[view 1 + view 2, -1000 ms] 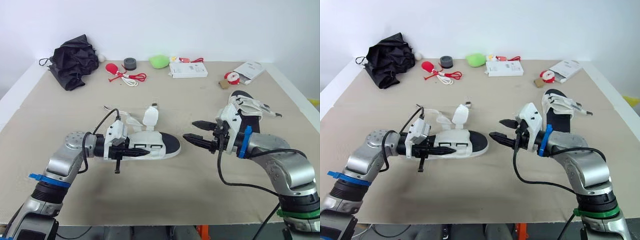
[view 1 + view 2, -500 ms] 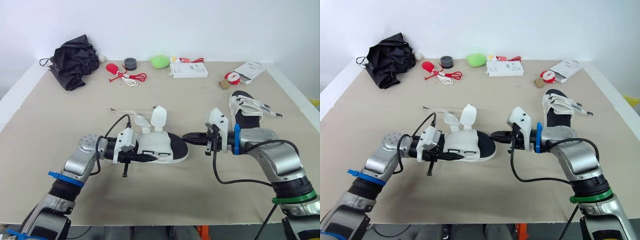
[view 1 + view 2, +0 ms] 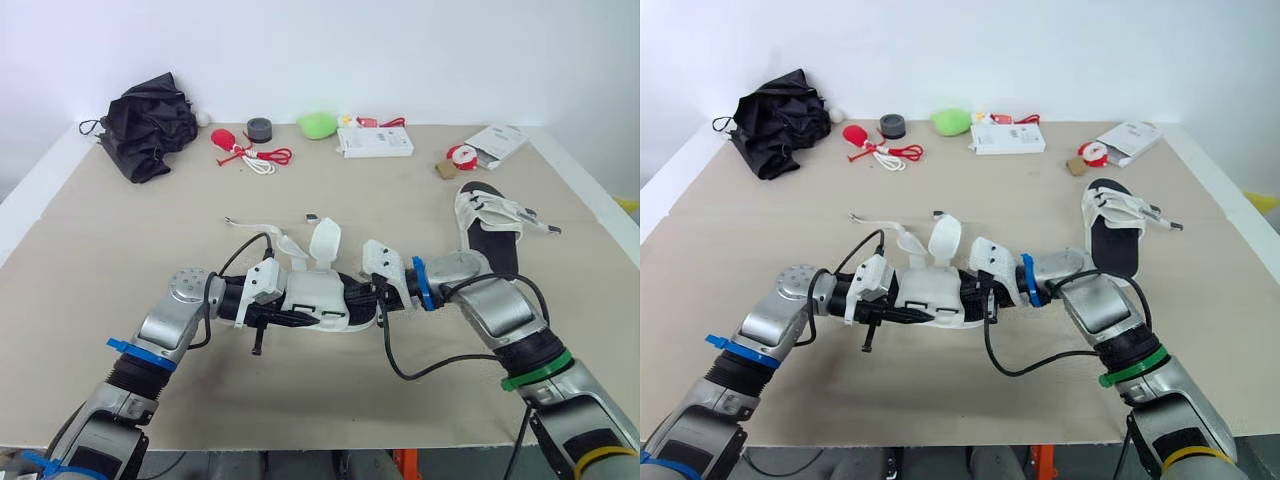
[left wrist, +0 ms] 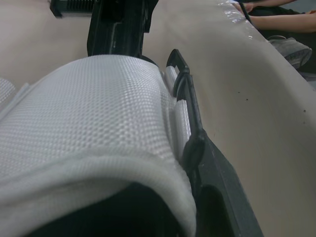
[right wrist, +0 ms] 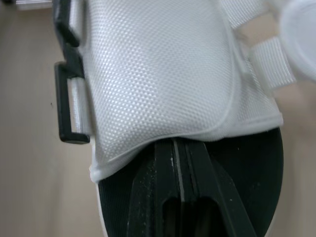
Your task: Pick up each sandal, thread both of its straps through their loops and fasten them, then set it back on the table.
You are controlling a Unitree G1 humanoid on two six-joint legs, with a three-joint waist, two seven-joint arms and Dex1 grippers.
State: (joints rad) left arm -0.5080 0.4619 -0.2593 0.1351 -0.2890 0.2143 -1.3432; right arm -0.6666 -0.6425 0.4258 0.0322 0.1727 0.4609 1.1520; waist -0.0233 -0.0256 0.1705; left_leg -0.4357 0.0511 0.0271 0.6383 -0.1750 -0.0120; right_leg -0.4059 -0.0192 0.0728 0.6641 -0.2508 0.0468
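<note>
no readable text, any print on white box [image 3: 375, 141] too small

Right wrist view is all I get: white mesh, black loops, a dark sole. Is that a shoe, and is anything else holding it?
Observer: Yes, it's a sandal. The left gripper grips it from the opposite end.
Operator: Are its straps done up?
Observer: No. One strap flap stands upright, and it isn't threaded through a loop.
Operator: Is it the only sandal?
Observer: No. A second sandal lies on the table, further back on the robot's right.
</note>
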